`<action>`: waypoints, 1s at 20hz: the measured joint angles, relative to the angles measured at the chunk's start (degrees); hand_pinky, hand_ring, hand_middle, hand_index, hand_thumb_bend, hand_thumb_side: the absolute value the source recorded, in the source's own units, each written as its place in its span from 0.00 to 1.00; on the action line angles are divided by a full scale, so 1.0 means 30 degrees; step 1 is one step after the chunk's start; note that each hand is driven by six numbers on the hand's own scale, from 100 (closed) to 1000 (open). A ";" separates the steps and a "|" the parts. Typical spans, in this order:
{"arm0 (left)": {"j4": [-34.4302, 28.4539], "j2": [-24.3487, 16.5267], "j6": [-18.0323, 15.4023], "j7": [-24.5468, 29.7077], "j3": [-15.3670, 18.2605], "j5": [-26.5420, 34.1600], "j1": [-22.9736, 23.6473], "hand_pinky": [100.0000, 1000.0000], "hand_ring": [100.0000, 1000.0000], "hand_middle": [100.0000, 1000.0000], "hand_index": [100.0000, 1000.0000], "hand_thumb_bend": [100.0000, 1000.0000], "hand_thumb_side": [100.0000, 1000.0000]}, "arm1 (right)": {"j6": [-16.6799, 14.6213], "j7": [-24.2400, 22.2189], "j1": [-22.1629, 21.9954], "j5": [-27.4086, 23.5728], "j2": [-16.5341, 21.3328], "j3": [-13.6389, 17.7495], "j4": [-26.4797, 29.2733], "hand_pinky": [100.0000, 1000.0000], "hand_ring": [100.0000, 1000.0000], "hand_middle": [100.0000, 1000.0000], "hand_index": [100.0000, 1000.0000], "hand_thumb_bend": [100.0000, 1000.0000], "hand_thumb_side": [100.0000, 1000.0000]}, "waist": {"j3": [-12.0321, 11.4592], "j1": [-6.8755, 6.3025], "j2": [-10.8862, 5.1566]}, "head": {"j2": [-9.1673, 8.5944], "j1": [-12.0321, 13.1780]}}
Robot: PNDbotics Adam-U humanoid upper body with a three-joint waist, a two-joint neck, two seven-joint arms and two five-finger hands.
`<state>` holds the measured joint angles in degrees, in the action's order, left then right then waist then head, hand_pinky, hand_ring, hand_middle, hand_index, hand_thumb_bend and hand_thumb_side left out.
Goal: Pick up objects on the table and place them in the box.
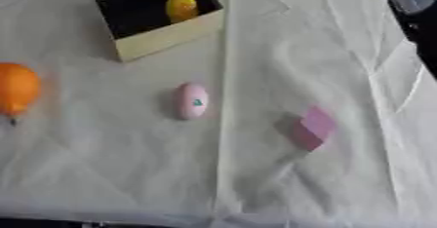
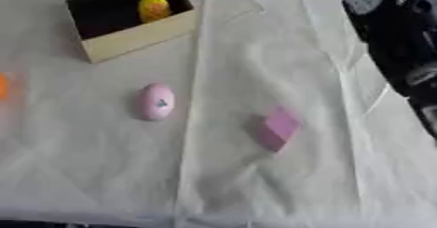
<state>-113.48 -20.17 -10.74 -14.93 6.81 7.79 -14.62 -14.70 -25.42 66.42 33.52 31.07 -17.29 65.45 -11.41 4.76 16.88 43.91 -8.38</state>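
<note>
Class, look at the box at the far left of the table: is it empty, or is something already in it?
Not empty. The box holds one yellow rounded object, lying against its dark inside.

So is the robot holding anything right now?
Not that the pictures show. Only its right arm shows at the edge; no hand is in view. The pink egg, pink block and orange ball lie loose on the table.

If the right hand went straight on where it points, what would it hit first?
Cannot tell: only the right arm shows, its hand unseen. Bare cloth lies below it; pink block sits left.
</note>
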 measured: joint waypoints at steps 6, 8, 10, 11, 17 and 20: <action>0.0000 0.0011 -0.0002 0.0288 -0.0256 0.0115 -0.0258 0.78 0.74 0.73 0.83 0.00 0.59 | 0.0550 0.0058 0.2074 0.2405 -0.4531 -0.0295 -0.2349 0.70 0.65 0.41 0.62 0.00 0.07 | -0.0492 0.0000 -0.0001 | 0.0000 -0.1033; 0.0000 0.0019 -0.0012 0.0362 -0.0342 0.0192 -0.0349 0.78 0.74 0.73 0.83 0.00 0.59 | 0.0655 0.0419 0.2303 0.3368 -0.5919 -0.0088 -0.3379 0.70 0.65 0.41 0.62 0.00 0.08 | -0.0688 0.0000 -0.0001 | 0.0000 -0.1407; 0.0000 0.0025 -0.0001 0.0415 -0.0357 0.0251 -0.0398 0.78 0.74 0.73 0.83 0.00 0.59 | 0.0674 0.0832 0.2426 0.4289 -0.7049 0.0177 -0.4409 0.70 0.65 0.41 0.62 0.00 0.08 | -0.0862 0.0000 0.0014 | 0.0000 -0.1670; 0.0000 0.0028 0.0004 0.0455 -0.0389 0.0263 -0.0437 0.78 0.74 0.73 0.83 0.00 0.59 | 0.0654 0.1049 0.2441 0.4730 -0.7532 0.0332 -0.4902 0.70 0.65 0.41 0.62 0.00 0.08 | -0.0952 0.0001 0.0019 | 0.0000 -0.1761; 0.0000 0.0179 0.0036 0.0587 -0.0475 0.0430 -0.0558 0.78 0.74 0.73 0.83 0.00 0.60 | 0.0639 0.2313 0.2551 0.7237 -0.9385 0.1310 -0.7174 0.70 0.66 0.42 0.63 0.00 0.09 | -0.1195 0.0037 0.0019 | 0.0000 -0.1828; 0.0000 0.0184 0.0054 0.0606 -0.0481 0.0456 -0.0568 0.78 0.74 0.73 0.83 0.00 0.60 | 0.0823 0.2949 0.2553 0.8294 -0.9746 0.1683 -0.7848 0.70 0.67 0.43 0.64 0.00 0.08 | -0.1245 0.0085 0.0019 | 0.0000 -0.1816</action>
<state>-113.48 -19.62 -10.57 -13.12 5.37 9.16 -16.33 -12.23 -16.57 74.08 58.40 1.83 -12.24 41.91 -15.15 5.01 16.93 43.91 -13.82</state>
